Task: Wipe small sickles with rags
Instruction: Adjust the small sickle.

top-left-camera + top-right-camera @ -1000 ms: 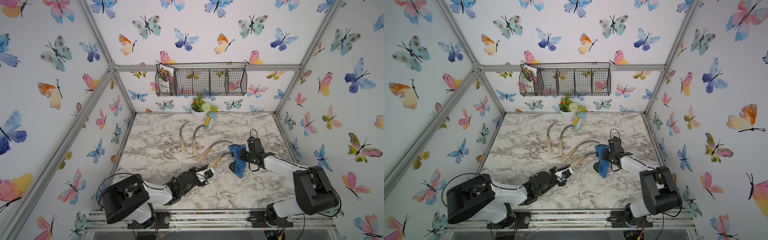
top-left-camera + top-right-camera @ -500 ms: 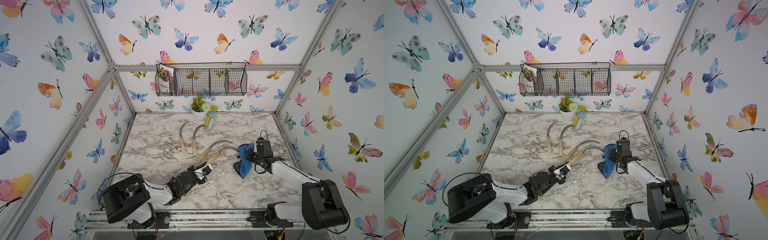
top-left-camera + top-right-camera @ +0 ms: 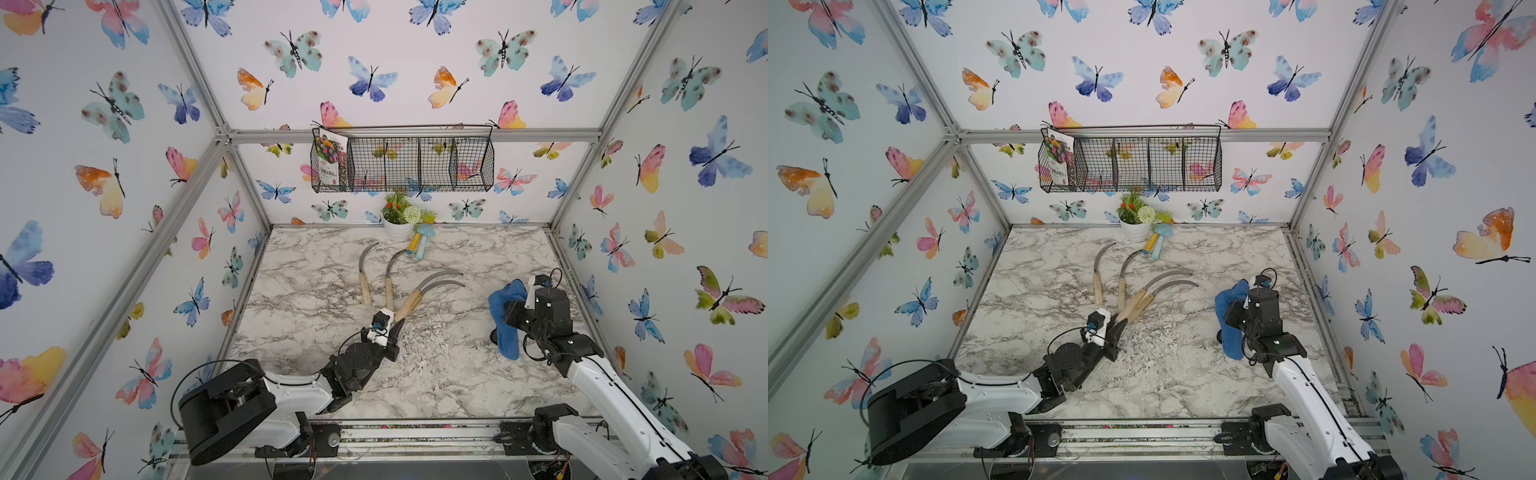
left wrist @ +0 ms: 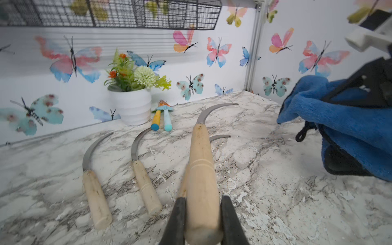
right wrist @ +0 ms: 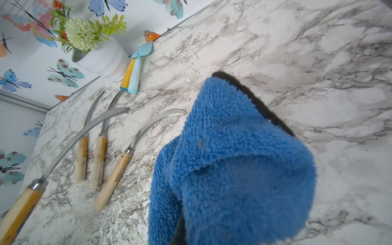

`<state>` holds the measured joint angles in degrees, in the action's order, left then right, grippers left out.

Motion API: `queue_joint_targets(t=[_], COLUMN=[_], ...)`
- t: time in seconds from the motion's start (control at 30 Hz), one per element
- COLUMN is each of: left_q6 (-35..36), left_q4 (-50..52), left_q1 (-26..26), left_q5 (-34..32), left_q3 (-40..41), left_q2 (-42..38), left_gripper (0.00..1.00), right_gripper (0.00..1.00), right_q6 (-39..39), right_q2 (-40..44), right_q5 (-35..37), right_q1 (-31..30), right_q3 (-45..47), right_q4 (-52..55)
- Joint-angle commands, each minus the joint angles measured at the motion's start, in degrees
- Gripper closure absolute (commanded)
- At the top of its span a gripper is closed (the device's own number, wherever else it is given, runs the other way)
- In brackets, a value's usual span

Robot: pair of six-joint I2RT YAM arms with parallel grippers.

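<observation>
Marble-patterned tabletop boxed in by butterfly wallpaper, scuffed with pale flakes toward the near edge. Looks like the step of wiping the blade with the cloth, which has just come off the tip, no contact now.

To do it well: keep the lifted small sickle with the thin curved grey blade and pale wooden handle steady and angled up off the marble, blade pointing away from the arm. Bring the thick blue terry rag across to the blade from the side, fold it around the flat of the metal near the ferrule, then draw outward along the curve to the tip. Wipe from the spine side rather than into the edge; probably spares the pile from snagging. Keep clear of the three other wooden-handled sickles lying flat beside it, and of the yellow and light-blue mushroom-shaped toys by the white flowerpot.

Left gripper: closed down hard on the butt end of that handle, a black finger pressed to each side, nothing else touched. Right gripper: clamped fully onto the rag, cloth draped over the fingers and hiding most of them, seemingly hanging above the marble, off to the right of the blades, touching none.
</observation>
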<state>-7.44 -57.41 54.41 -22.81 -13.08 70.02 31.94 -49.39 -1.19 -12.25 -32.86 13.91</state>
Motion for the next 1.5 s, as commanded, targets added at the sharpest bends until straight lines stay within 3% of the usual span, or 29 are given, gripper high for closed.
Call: queue_joint_targets(t=[0.0,0.17,0.4,0.57,0.77,1.17,1.47], left_q6=[-16.1,-16.5,-16.8,-15.0,-12.6,-8.7,-9.5], left_q4=[10.4,7.5,5.0,5.4,6.3,10.2,9.9], left_q1=[-9.2,-10.5,-10.5,-10.2,-7.6,-0.6,0.0], left_q5=[12.7,19.9,29.4,33.9,36.9,34.9,35.1], left_q3=[-0.8,-0.2,-2.2,-3.4,-5.9,-10.8,-13.4], left_q2=[-8.5,-8.2,-3.6,-2.5,0.6,6.0,11.6], left_gripper=[1.0,1.0,1.0,1.0,1.0,1.0,1.0], right_gripper=[0.98,0.98,0.98,0.98,0.98,0.98,0.98], right_q6=[0.2,1.1,4.7,7.0,8.0,5.5,3.5], right_q2=[2.7,2.8,-8.9,-15.6,-19.4,-22.9,-25.3], right_q5=[-3.4,-2.4,6.3,5.2,5.5,6.4,9.2], right_q1=[-0.3,-4.8,-24.4,-30.1,-32.3,-32.7,-37.1], right_q3=[1.0,2.2,1.0,0.1,-2.6,-10.0,-14.6], right_q4=[1.8,0.4,-9.0,-18.0,-22.5,-22.6,-20.0])
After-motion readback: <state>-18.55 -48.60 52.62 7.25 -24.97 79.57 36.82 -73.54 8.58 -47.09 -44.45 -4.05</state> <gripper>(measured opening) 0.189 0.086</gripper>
